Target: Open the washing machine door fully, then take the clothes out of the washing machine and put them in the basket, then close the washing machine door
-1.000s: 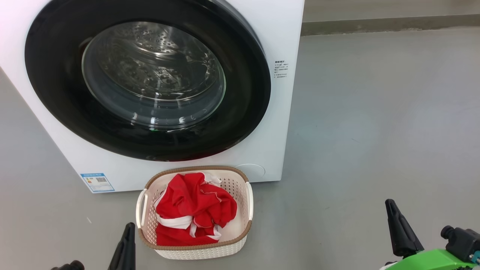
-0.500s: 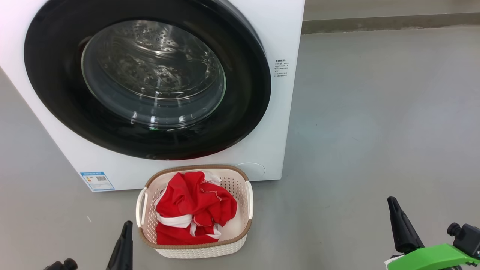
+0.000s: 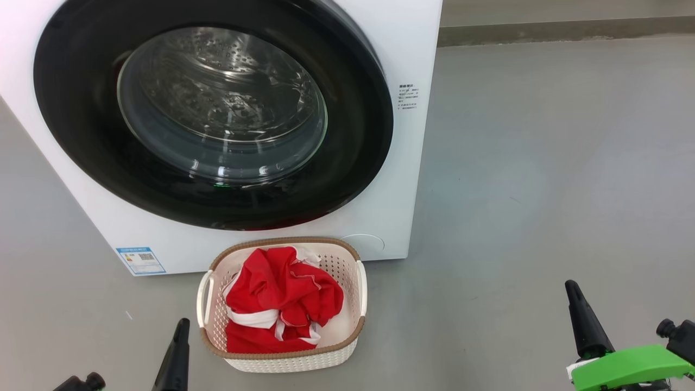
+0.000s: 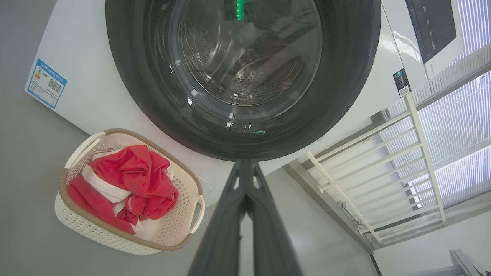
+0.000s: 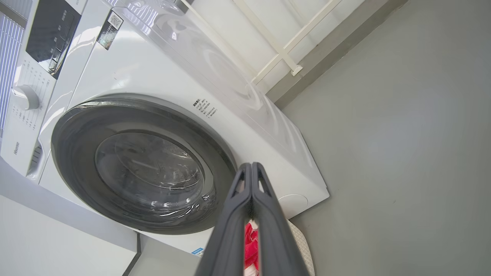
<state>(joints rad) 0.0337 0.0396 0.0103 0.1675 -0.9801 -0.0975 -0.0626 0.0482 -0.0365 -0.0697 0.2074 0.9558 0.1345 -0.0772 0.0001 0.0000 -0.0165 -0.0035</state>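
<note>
Dark plastic fingers of the left gripper (image 3: 183,326) are pressed together tip to tip, w/ nothing between them. It sits at the lower left of the head view, pointing up, just beside the basket (image 3: 282,365) but not touching it. The right gripper (image 3: 570,288) is clenched the same way, also empty, at the lower right above the grey floor (image 3: 543,163) and well apart from the basket. A bright green part (image 3: 624,368) sits at its base.

The basket stands on the floor directly in front of the washing machine (image 3: 412,43), near its lower front edge. The clothes (image 3: 282,298) lie inside the basket as one crumpled bundle, red w/ white strips, covering most of the inside.

The washing machine door (image 3: 81,119) is closed flat against the machine front. Through its glass window the steel drum w/ small holes is visible. A blue label sticker (image 3: 140,260) is low on the front, left of the basket. A small round cover (image 3: 365,244) is just behind the basket's far right corner. In the right wrist view a dark control panel (image 5: 50,34) and a white knob (image 5: 25,97) sit along the machine's upper front. In the left wrist view a white railing (image 4: 364,172) stands beside the machine.
</note>
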